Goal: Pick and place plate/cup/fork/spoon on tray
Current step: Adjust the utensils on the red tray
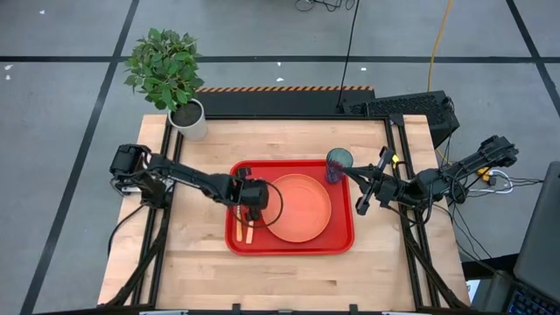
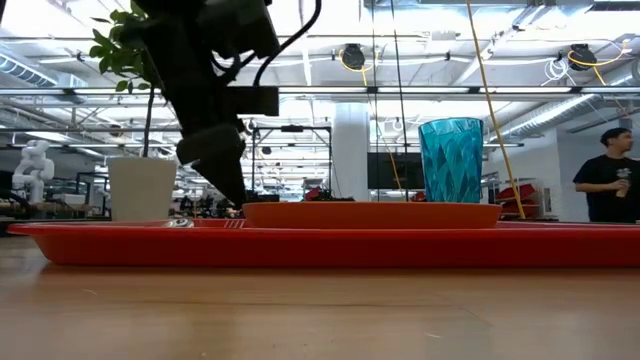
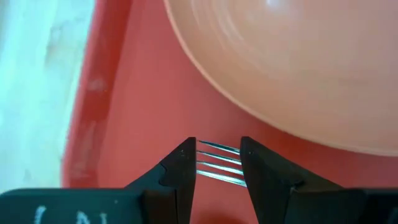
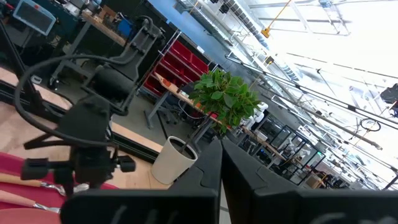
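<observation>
Wooden tabletop (image 1: 289, 271) carries our big red rectangular plastic tray (image 1: 290, 246). Left gripper (image 3: 217, 163), jaws slightly apart, straddles the small metal-tined fork (image 3: 217, 168) near the tray's left edge. We'd say it's light, stiff, slippery, so grab the handle. Right gripper (image 1: 360, 194) sits closed past the right edge.

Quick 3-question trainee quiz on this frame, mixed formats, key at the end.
1. True or false: the cup stands on the tray.
2. What lies between the left gripper's fingers? A) spoon B) fork C) plate rim
3. Fill in: the right gripper is ___, beside the tray's right edge.

Key: 1 true, at the back right corner. 2 B, tines show between open fingers, beside the plate. 3 shut, holding nothing.
</observation>
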